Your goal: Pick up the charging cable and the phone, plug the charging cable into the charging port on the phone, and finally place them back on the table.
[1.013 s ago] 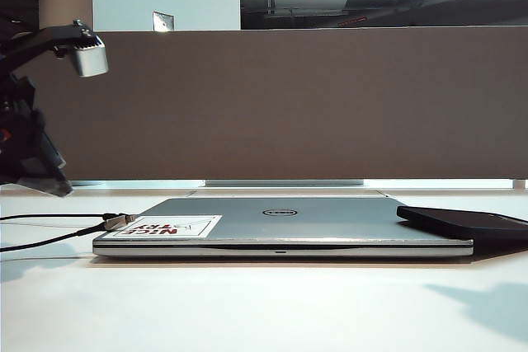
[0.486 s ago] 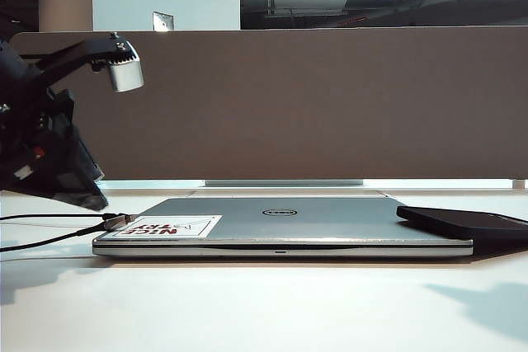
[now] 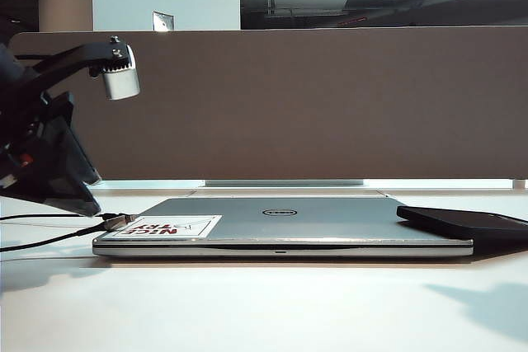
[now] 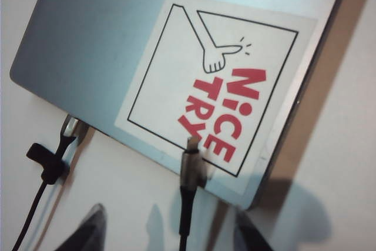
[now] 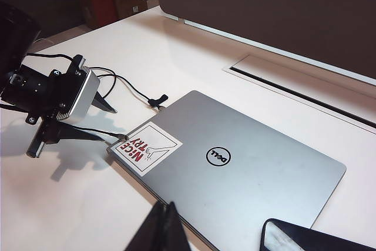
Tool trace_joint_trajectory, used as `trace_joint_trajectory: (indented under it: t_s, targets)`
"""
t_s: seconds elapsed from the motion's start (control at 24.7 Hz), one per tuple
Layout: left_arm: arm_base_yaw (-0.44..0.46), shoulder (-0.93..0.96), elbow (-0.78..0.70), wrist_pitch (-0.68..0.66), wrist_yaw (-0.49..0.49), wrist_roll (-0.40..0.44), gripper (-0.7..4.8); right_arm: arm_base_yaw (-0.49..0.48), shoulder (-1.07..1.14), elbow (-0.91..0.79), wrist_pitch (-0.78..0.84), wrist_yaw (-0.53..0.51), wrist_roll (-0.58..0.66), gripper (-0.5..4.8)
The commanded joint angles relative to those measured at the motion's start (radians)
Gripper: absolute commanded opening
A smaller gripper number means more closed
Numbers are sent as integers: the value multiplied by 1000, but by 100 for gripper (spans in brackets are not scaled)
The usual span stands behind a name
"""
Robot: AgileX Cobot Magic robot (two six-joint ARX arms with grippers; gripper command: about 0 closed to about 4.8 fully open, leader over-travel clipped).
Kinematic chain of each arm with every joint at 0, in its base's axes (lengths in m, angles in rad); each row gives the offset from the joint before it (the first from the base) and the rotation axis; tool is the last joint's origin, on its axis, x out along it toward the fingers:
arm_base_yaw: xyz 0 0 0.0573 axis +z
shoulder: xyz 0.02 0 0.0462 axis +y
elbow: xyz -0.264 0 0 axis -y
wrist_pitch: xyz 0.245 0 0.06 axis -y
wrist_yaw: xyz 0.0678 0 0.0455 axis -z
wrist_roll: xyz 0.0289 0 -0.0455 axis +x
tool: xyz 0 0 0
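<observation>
White table (image 3: 247, 302) carries the laptop (image 3: 289, 224), where the left gripper (image 4: 167, 236), jaws apart, hovers just short of the charging cable (image 4: 189, 174) tip on the sticker, while the right gripper (image 5: 164, 227), pressed together, hangs near the phone (image 5: 311, 236).

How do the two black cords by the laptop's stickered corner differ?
The charging cable ends in a bare silvery tip resting on the sticker; the other cord plugs into the laptop's side edge. The other cord carries a black tie; the charging cable shows none. Both are thin, black, lying on the table.
</observation>
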Motion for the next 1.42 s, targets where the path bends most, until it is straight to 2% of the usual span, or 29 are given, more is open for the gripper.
trace_joint_trajectory:
  t_s: [0.04, 0.89, 1.09, 1.26, 1.42]
  targets:
    - [17, -4, 1, 5, -4, 3, 268, 1, -2, 7, 18, -2, -4, -8]
    - [31, 48, -45, 75, -4, 3, 268, 1, -2, 7, 19, -2, -3, -8]
    - [31, 104, -45, 156, -4, 3, 268, 1, -2, 7, 18, -2, -3, -8]
    - [31, 122, -45, 172, -4, 3, 268, 1, -2, 7, 18, -2, -4, -8]
    - [31, 139, -45, 183, -4, 3, 243, 1, -2, 7, 19, -2, -4, -8]
